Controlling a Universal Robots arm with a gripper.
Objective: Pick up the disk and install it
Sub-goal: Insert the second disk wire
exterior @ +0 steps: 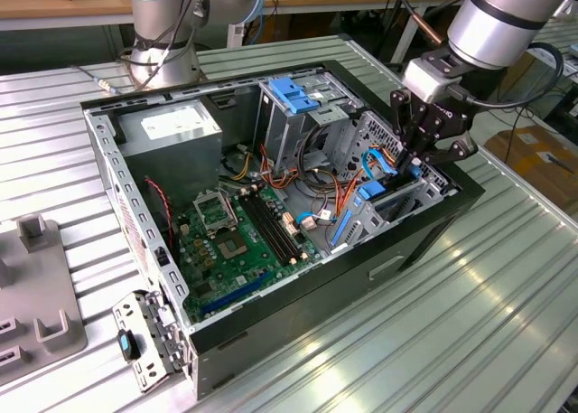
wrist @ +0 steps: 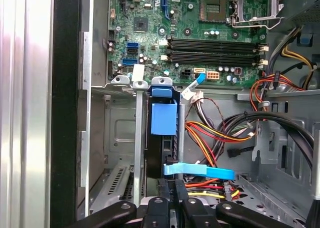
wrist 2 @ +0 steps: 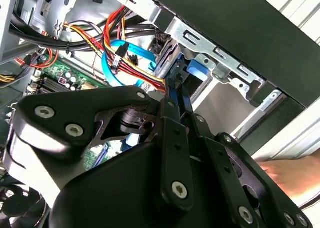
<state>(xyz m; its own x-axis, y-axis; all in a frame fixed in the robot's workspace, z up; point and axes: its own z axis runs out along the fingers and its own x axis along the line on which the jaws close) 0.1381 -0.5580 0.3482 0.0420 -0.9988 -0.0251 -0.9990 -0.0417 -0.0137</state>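
Exterior view, arm angled down into case (exterior: 433, 241), jaws (exterior: 414, 164) closed on disk (wrist: 162, 138) in bay

Ribbed metal tabletop (exterior: 506, 277), wooden benches (exterior: 54, 2) behind, cardboard box (exterior: 533, 155) beside.

The gripper (exterior: 417, 153) reaches into the drive bay of the open computer case (exterior: 424, 237); its fingertips are hidden behind the bay's metal, so their grip cannot be judged. The disk (wrist: 162, 138) stands edge-on in the bay just beyond the fingers, its label face hidden by the blue carrier and bay rails. In the second wrist view the gripper's black linkage (wrist 2: 170, 168) covers the disk. A blurred pale shape (wrist 2: 292, 175) beside it is a person's hand.
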